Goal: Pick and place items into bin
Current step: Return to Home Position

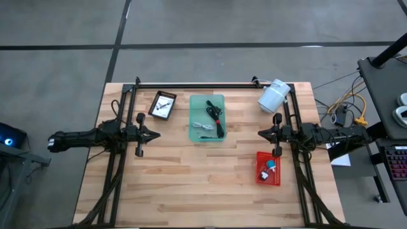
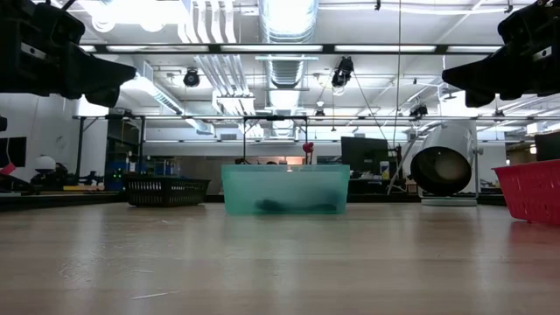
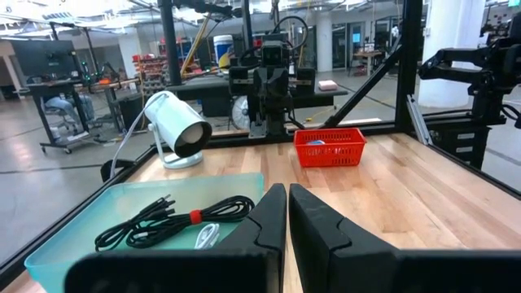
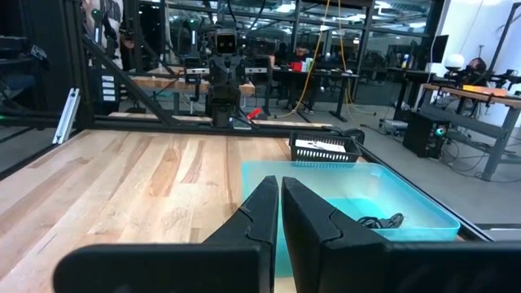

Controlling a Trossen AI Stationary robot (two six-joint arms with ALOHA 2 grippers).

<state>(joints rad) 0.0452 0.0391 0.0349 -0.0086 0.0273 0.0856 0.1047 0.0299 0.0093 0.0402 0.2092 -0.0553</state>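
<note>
Evidently nothing loose but the white cylinder is seen on the table point(image 1: 210, 191); the items are found inside 3 bins. The black cables point(image 1: 217, 117) and the white cable point(image 1: 202, 126) lie in the teal bin point(image 1: 194, 99) at the table's middle. The white sheet is in the black bin point(image 1: 152, 113) just beside it, on the left arm's side. A small blue thing point(image 1: 271, 164) is in the red bin point(image 1: 261, 180) near the right arm. The white cylinder point(image 1: 273, 97) lies outside the bins, near the right arm's far corner.

The left gripper point(image 1: 155, 133) is raised clear of the wood at its own side, its fingers pressed together on nothing. The right gripper point(image 1: 261, 133) is held opposite it in the same way, closed and empty.

The cables are judged light and limp; they would sag and trail if lifted by an end, so they are best taken at the bundled middle, near the red tie point(image 3: 195, 216). The sheet is judged light, stiff and flat, perhaps smooth, and best pinched across 2 opposite edges. The sorting is judged all but done.
</note>
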